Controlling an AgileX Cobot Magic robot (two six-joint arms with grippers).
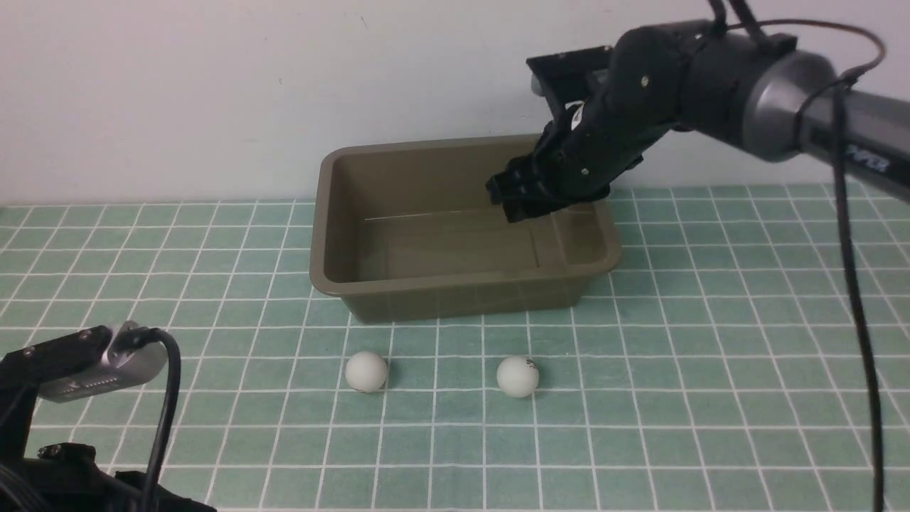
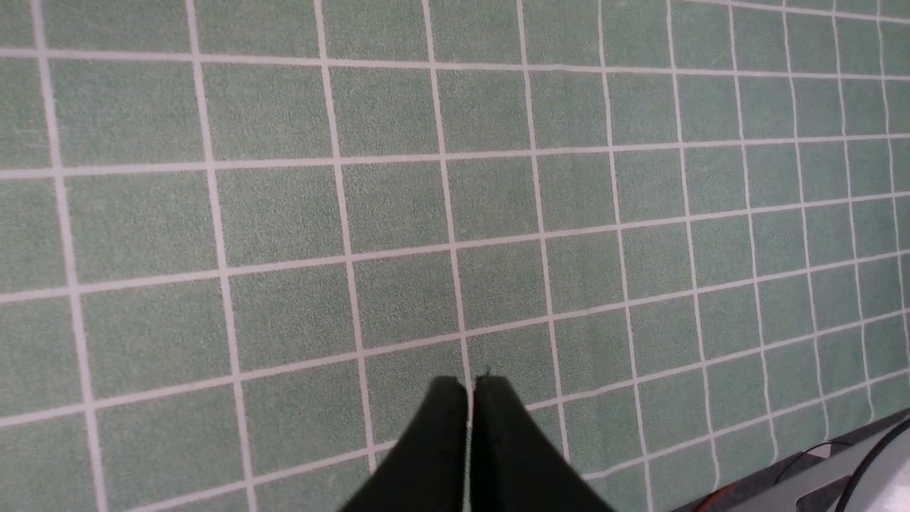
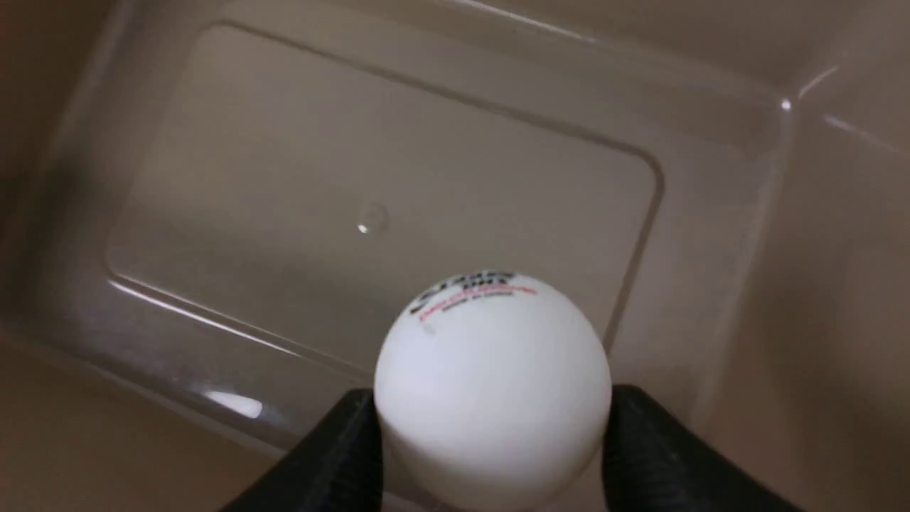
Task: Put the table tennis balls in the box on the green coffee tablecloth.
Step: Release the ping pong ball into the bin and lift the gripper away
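The olive-brown box (image 1: 455, 295) stands on the green coffee tablecloth (image 1: 711, 355) at the middle back. Two white table tennis balls lie on the cloth in front of it, one to the left (image 1: 366, 370) and one with a dark mark to the right (image 1: 517, 375). My right gripper (image 1: 515, 199) reaches down into the box's right part. In the right wrist view it (image 3: 490, 419) is shut on a third white ball (image 3: 492, 387) with printed marks, held above the box floor (image 3: 320, 178). My left gripper (image 2: 469, 387) is shut and empty over bare cloth (image 2: 398, 213) at the near left.
A white wall stands behind the box. The left arm's camera and cable (image 1: 99, 363) sit at the near left corner. The cloth's edge and a grey surface with cables (image 2: 839, 469) show in the left wrist view.
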